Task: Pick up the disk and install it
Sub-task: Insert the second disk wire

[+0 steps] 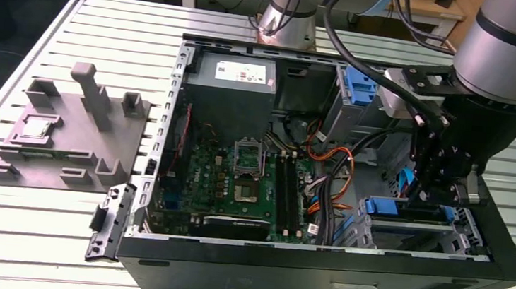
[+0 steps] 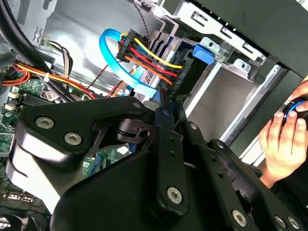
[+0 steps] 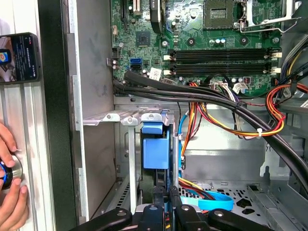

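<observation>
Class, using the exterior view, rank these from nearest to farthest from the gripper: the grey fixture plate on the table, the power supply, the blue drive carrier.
From the gripper:
1. Blue drive carrier, directly below it, case corner.
2. Power supply, far corner of the case.
3. Grey fixture plate, outside the case, at the view's left.

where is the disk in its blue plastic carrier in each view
Exterior view: disk in its blue plastic carrier, drive bay at the exterior view's right.
First wrist view: blue block in the bay, ahead of the gripper.
Second wrist view: blue strip inside the gripper.
Shared landmark: orange cables.
</observation>
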`<state>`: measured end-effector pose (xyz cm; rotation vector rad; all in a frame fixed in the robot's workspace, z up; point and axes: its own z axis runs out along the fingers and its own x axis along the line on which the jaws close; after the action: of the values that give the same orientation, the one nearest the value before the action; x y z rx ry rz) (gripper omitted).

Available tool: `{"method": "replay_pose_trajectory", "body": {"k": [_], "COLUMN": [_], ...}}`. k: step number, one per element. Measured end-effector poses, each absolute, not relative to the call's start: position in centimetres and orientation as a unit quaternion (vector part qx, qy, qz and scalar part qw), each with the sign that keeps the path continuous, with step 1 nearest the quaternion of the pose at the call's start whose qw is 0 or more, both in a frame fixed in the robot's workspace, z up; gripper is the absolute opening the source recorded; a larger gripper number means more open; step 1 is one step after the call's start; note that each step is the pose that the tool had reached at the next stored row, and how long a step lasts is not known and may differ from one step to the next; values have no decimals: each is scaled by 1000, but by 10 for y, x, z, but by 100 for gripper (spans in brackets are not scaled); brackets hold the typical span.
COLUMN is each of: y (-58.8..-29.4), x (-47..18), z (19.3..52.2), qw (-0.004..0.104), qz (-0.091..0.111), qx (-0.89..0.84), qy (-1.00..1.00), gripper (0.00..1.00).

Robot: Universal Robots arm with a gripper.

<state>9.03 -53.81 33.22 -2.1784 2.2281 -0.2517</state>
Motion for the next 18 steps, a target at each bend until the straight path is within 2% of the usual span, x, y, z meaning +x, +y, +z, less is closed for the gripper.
{"method": "replay_pose_trajectory", "body": {"k": [18], "y": [-538], "x": [91], "z": [336], "qw": [8], "qz": [-81], "qx": [-697], "qy": [713], "gripper": [16]}}
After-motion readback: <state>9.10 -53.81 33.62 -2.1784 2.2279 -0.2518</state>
